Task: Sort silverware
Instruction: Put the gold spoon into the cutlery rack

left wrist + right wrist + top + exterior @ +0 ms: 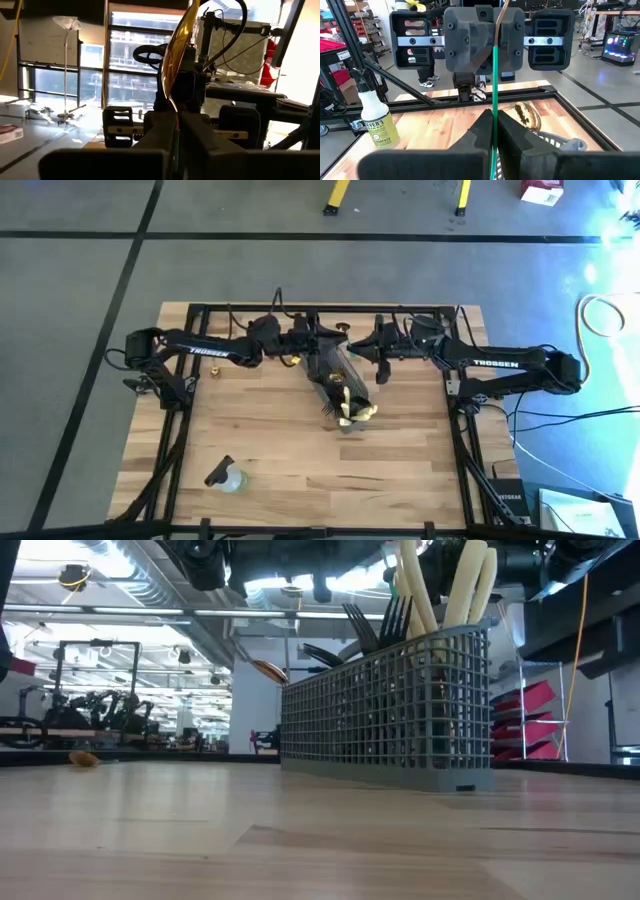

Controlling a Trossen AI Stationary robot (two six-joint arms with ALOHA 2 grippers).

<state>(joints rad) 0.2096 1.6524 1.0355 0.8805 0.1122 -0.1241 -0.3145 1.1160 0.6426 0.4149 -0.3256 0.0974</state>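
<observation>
Closest to the right wrist lens, the right tool (495,132) is pinched narrow on a green-handled utensil (495,85), and the left tool (176,131), facing it nose to nose, appears clamped on the same piece, whose gold end rises above the two. Both meet above the grey mesh basket (400,710), which stands mid-counter, nearer the back edge than the front. Sorting looks well advanced: pale tan utensils (465,585) stand upright at one end of the basket, black forks (375,620) beside them, and a gold spoon (527,115) rests at the basket's rim. What seems left is to finish this pass between the arms and seat the held piece. One small gold object (222,373) also lies on the counter (300,470) toward the left edge, too small to identify. As for writing, each arm carries "TROSSEN" in white, and the spray bottle (376,117) near the front left corner shows a green label reading "…EYER'S" and "CLEAN DAY"; the finer print is unreadable.
</observation>
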